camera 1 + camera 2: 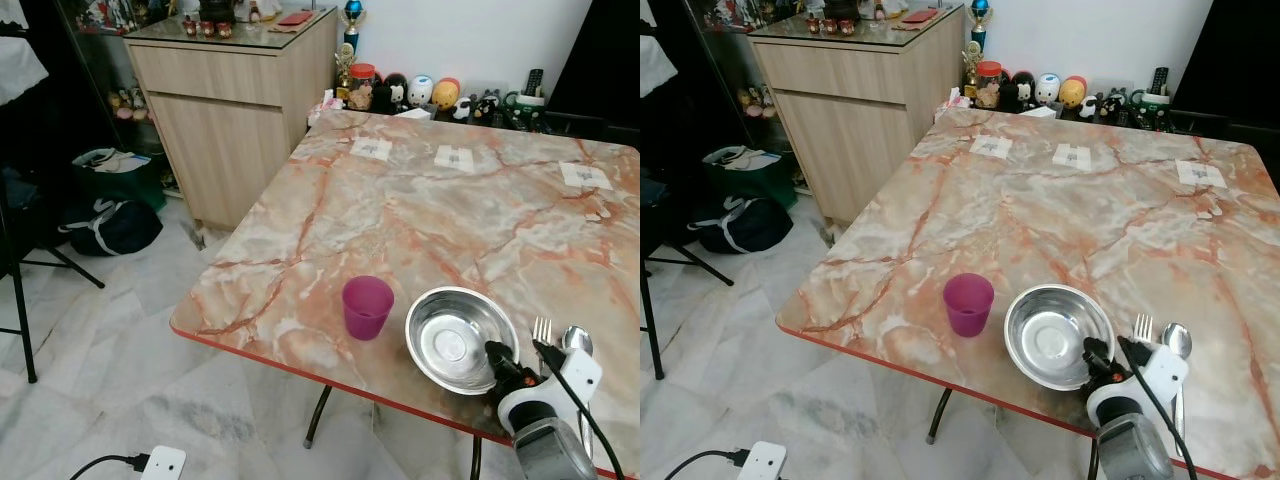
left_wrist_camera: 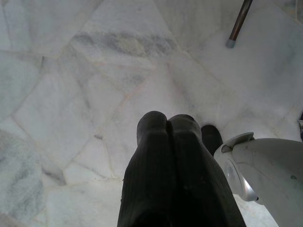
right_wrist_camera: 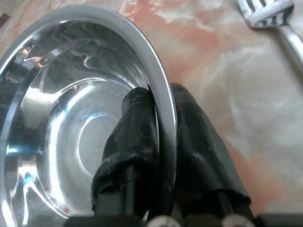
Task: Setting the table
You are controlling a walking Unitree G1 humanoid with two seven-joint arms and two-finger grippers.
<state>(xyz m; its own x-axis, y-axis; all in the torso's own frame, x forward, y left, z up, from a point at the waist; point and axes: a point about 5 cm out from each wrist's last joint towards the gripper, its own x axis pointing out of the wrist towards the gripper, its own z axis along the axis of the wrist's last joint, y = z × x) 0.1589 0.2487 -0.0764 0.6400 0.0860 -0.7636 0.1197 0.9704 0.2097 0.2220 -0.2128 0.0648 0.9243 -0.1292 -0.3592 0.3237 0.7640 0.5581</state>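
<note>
The right gripper [image 3: 161, 101] is pinching the steel bowl's [image 1: 450, 335] rim beside the fork [image 3: 272, 19]; the left gripper [image 2: 165, 127] is hanging pressed together over the floor.

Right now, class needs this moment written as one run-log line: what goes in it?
task: setting table | right claw: shut on steel bowl rim | left claw: shut, idle above floor | pink cup, fork, spoon: on table

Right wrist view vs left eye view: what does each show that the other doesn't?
Right wrist alone: how the grip sits, one finger inside the steel bowl, the other outside, jaws clamped on its rim. Left eye alone: the pink cup left of the bowl, a spoon, paper tags on the far side, the wooden cabinet. Both: bowl, right gripper, fork, marble table.
</note>
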